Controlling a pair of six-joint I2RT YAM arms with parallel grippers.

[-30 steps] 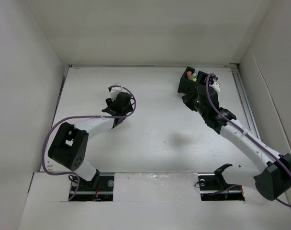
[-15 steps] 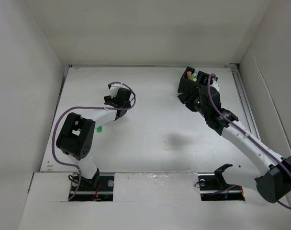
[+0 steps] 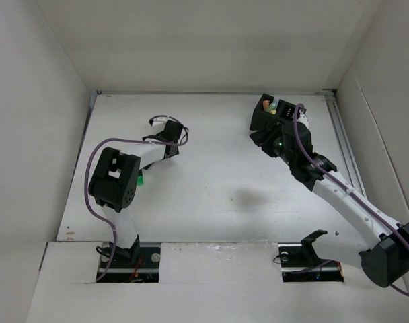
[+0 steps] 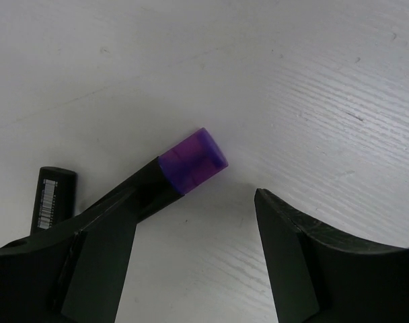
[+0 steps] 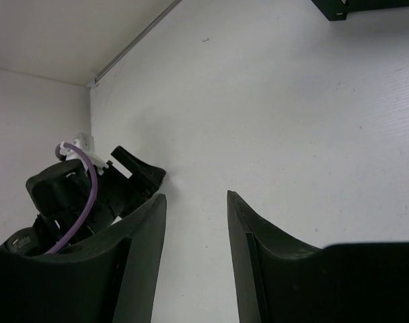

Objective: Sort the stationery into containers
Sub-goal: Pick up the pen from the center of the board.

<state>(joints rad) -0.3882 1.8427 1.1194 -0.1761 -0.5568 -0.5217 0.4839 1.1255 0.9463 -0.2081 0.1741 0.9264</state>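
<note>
The left fingers (image 4: pixel 272 215) stand open around a short purple-capped black marker (image 4: pixel 181 168) lying on the white counter (image 4: pixel 312 81), and the right fingers (image 5: pixel 241 215) are parted too.

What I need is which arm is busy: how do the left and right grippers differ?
The left gripper has a purple-ended marker lying by one finger; the right gripper has only bare table between its fingers. The left gripper hangs over the table's left half, the right gripper beside the black organiser. Both are open, gripping nothing.
</note>
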